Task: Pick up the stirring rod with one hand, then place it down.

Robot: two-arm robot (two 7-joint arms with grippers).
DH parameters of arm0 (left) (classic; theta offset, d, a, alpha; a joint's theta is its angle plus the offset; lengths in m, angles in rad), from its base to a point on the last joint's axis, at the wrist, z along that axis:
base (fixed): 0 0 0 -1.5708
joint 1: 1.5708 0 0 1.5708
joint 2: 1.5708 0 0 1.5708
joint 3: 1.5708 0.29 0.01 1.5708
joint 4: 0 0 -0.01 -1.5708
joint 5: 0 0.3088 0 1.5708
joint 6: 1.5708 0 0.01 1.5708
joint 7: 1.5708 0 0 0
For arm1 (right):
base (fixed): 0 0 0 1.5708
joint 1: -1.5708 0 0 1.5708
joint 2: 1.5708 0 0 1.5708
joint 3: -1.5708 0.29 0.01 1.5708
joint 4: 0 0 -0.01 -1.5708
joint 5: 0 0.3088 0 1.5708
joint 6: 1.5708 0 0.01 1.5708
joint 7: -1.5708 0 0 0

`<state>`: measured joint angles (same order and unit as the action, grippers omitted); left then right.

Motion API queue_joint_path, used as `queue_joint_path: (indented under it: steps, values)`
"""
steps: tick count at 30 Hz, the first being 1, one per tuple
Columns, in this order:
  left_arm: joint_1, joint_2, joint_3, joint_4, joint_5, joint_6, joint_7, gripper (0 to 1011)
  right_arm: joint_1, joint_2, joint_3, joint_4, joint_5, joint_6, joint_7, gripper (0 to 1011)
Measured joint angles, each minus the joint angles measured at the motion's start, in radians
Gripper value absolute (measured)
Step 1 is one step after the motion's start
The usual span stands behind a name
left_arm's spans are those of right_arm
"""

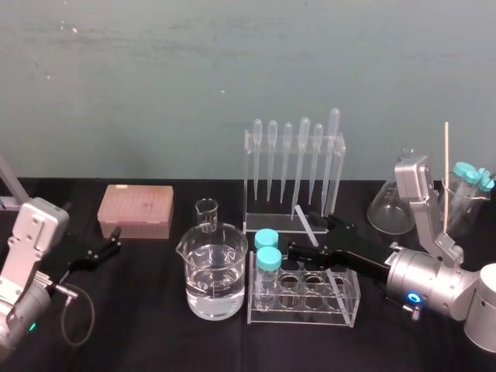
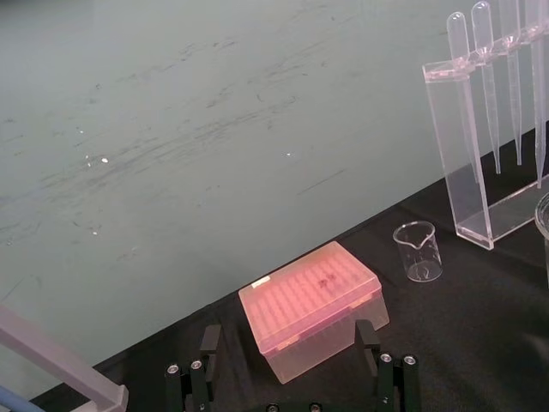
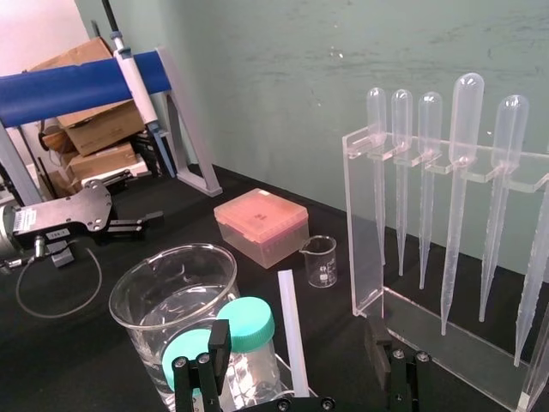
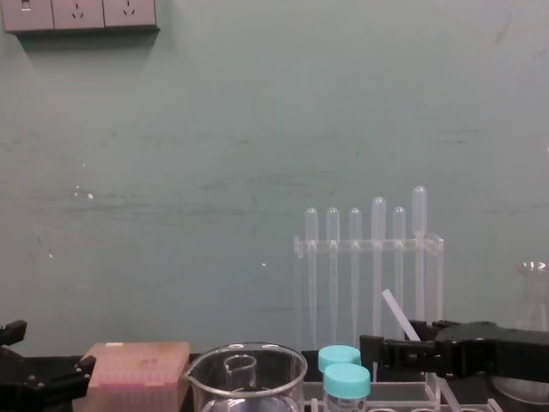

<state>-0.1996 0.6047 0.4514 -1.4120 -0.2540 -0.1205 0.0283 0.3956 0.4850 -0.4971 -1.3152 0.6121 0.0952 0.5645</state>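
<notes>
The robot's right tool (image 1: 301,234) reaches in from the right across the black counter (image 1: 139,325), above the clear test-tube rack (image 1: 350,308) and in front of the pipette rack (image 1: 249,186). The stirring rod (image 1: 304,218) stands tilted. Its upper end leans toward the pipette rack, and its lower part appears to run down into the test-tube rack, to the right of the two blue-capped tubes (image 1: 268,260).

In the right wrist view the rod (image 3: 287,326) runs up between the tool's (image 3: 296,343) two spread black fingers (image 3: 218,343) with a clear gap on each side, so the tool straddles it without gripping. From the chest the rod (image 4: 396,311) slants up from behind the outstretched tool (image 4: 371,350).

The left tool (image 1: 105,246) lies parked and spread near the pink tip box (image 1: 136,209), well apart from the work.

As things stand nothing is held. The frames cannot say whether the lift is still ahead; a grip, a lift and a set-down appear to remain.
</notes>
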Motion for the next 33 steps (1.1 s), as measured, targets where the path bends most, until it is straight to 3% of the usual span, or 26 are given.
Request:
queue_joint_path:
  steps: [11,15,25,33]
  values:
    - [0.0,0.0,0.0,0.0,0.0,0.0,0.0,1000,-0.001,0.001,0.0,-0.002,0.0,-0.009,0.0,1003]
    - [0.0,0.0,0.0,0.0,0.0,0.0,0.0,1000,-0.001,0.002,0.0,-0.002,0.0,-0.012,0.0,947]
    - [0.0,0.0,0.0,0.0,0.0,0.0,0.0,1000,-0.002,0.002,0.0,-0.003,0.0,-0.014,0.001,682]
    - [0.0,0.0,0.0,0.0,0.0,0.0,0.0,1000,-0.002,0.002,0.0,-0.004,0.0,-0.015,0.001,408]
